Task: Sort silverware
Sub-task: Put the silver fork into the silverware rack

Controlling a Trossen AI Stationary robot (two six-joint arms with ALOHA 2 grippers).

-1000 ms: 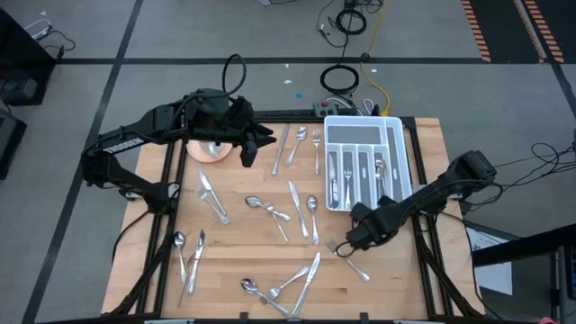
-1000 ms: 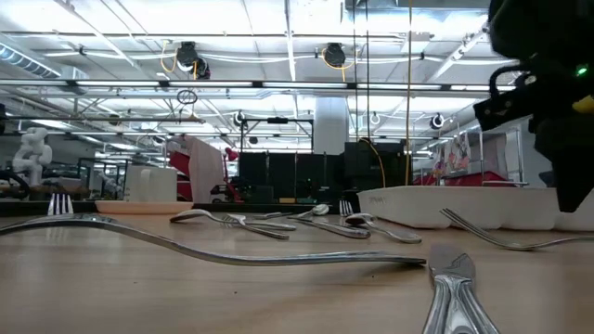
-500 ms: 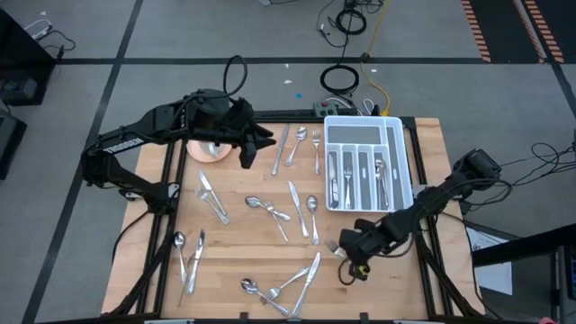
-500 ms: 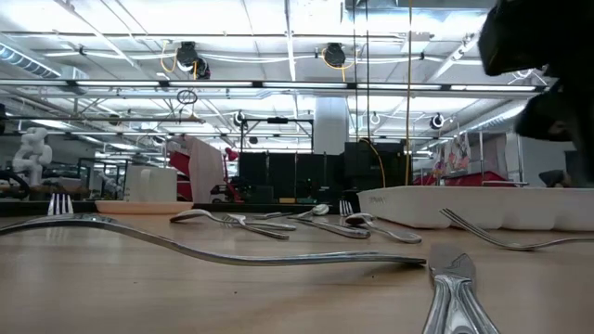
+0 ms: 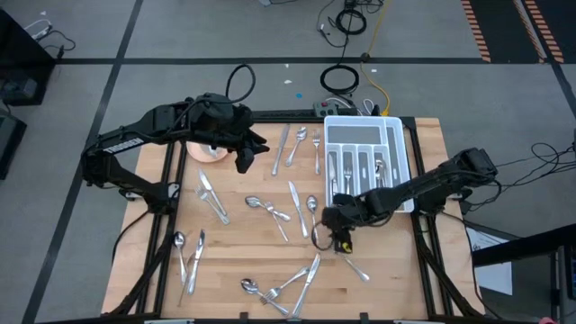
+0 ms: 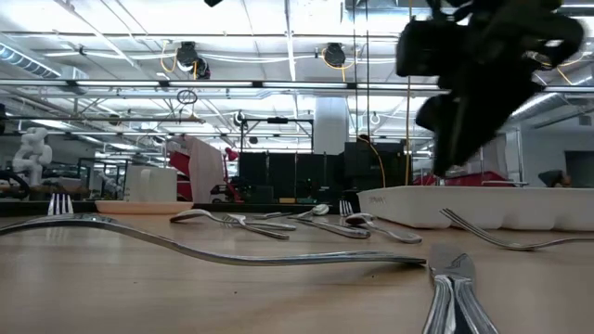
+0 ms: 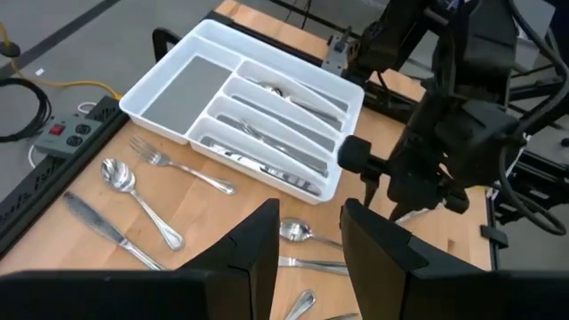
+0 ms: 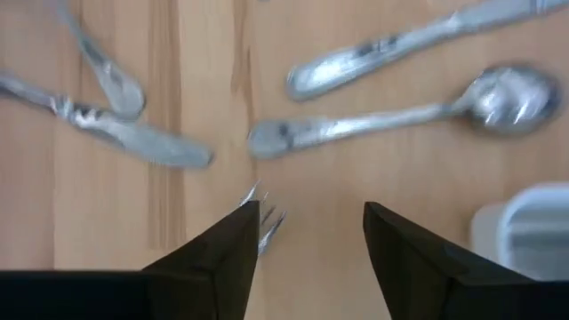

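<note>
Silverware lies scattered over the wooden table: a spoon (image 5: 312, 209) and a knife (image 5: 294, 193) at the middle, a fork, a knife and a spoon (image 5: 297, 144) at the far side, a pile (image 5: 279, 283) at the near edge. More pieces lie in the white tray (image 5: 409, 162). My right gripper (image 5: 331, 236) hovers open over the table's middle right. In its wrist view (image 8: 311, 213) a fork's tines (image 8: 265, 220) lie on the wood below the gap, by one finger. My left gripper (image 5: 245, 160) hangs open and bare (image 7: 309, 213) beside the pink saucer (image 5: 202, 151).
A fork (image 5: 357, 268) lies near the table's right near corner. Spoons and a fork (image 5: 189, 250) lie at the near left, and a knife (image 5: 211, 200) at the left. A power strip and cables (image 5: 342, 106) sit just past the far edge.
My right gripper has swung first toward the near edge, then toward the table's left, and now hangs over the middle right by the spoon and knife. My left gripper has turned slightly, its fingers now pointing more toward the near edge. No silverware has moved.
</note>
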